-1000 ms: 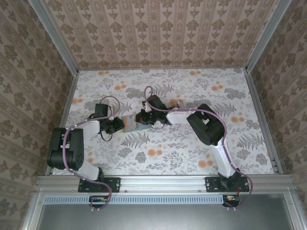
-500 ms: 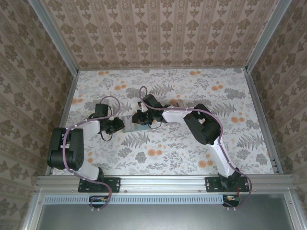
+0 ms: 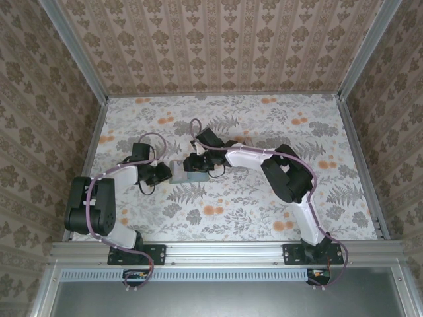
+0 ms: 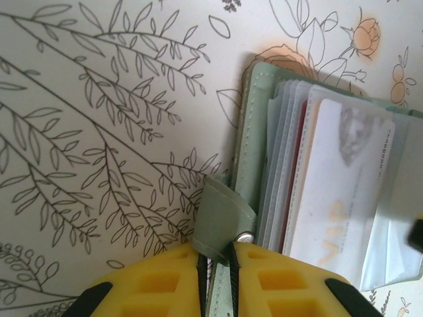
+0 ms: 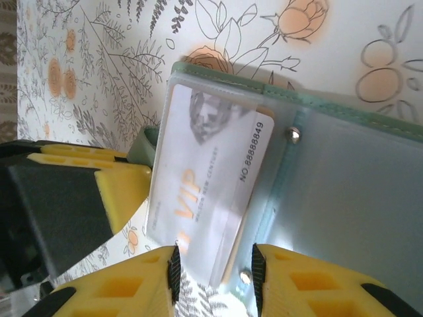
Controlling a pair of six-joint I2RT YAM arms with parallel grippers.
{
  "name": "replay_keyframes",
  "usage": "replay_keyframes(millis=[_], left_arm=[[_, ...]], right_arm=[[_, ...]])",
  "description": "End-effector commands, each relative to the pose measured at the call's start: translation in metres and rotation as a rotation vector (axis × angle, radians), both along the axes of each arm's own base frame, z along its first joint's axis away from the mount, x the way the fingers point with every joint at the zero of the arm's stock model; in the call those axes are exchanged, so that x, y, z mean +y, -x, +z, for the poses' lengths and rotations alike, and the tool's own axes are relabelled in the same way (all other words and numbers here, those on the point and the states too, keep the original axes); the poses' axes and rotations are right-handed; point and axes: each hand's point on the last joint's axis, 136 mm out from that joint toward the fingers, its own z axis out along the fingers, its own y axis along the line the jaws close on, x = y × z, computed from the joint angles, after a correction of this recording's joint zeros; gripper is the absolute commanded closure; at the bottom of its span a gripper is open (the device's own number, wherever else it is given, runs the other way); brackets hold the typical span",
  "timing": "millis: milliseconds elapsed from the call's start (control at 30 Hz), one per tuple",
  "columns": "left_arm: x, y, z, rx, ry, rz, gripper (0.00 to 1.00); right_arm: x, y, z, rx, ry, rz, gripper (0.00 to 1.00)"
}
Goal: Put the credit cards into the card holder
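From above, the card holder lies between my arms. My left gripper pinches its flap tight; I should hold steady. My right gripper stands apart over the white card, which is maybe not fully in, so I should push gently.

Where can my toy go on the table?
Bare: the far strip of flowery tabletop by the back wall, and the near stretch between the arm bases. Crowded: mid-table, left gripper and right gripper at the soft sage-green card holder.

place: lab test booth | evidence: aluminium frame rail, wallpaper-lined walls, floral tabletop
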Motion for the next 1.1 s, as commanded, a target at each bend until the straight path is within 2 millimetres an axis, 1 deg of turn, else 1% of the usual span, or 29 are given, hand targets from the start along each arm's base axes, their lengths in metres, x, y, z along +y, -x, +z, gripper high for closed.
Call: replay_keyframes(millis=[0, 167, 333, 433, 500, 667, 767, 900, 1000, 1067], left_arm=[[0.002, -0.001, 0.011, -0.022, -0.019, -0.002, 0.81], [0.001, -0.005, 0.022, -0.04, -0.013, -0.003, 0.8], [0.0, -0.014, 0.039, -0.079, -0.013, 0.002, 0.75], [-0.001, -0.02, 0.049, -0.103, -0.011, 0.001, 0.74], [-0.005, -0.024, 0.054, -0.121, -0.005, 0.0, 0.74], [-0.028, -0.028, 0.066, -0.155, 0.004, -0.047, 0.74], [-0.043, -0.029, 0.072, -0.177, 0.003, -0.077, 0.73], [-0.059, -0.033, 0.077, -0.212, -0.001, -0.097, 0.73], [-0.075, -0.039, 0.08, -0.216, 0.012, -0.12, 0.71], [-0.09, -0.041, 0.082, -0.219, 0.017, -0.152, 0.71]], right_arm=[[-0.021, 0.003, 0.023, -0.073, 0.074, 0.011, 0.62], [-0.042, 0.008, 0.024, -0.099, 0.118, 0.0, 0.62], [-0.066, 0.022, 0.02, -0.119, 0.166, -0.012, 0.62], [-0.086, 0.026, 0.027, -0.154, 0.195, -0.048, 0.62], [-0.101, 0.026, 0.034, -0.185, 0.205, -0.083, 0.62], [-0.145, 0.022, 0.056, -0.233, 0.222, -0.164, 0.62], [-0.167, 0.024, 0.068, -0.256, 0.222, -0.198, 0.62], [-0.186, 0.027, 0.083, -0.265, 0.218, -0.2, 0.61], [-0.201, 0.021, 0.088, -0.274, 0.236, -0.218, 0.61], [-0.207, 0.015, 0.089, -0.277, 0.236, -0.233, 0.61]])
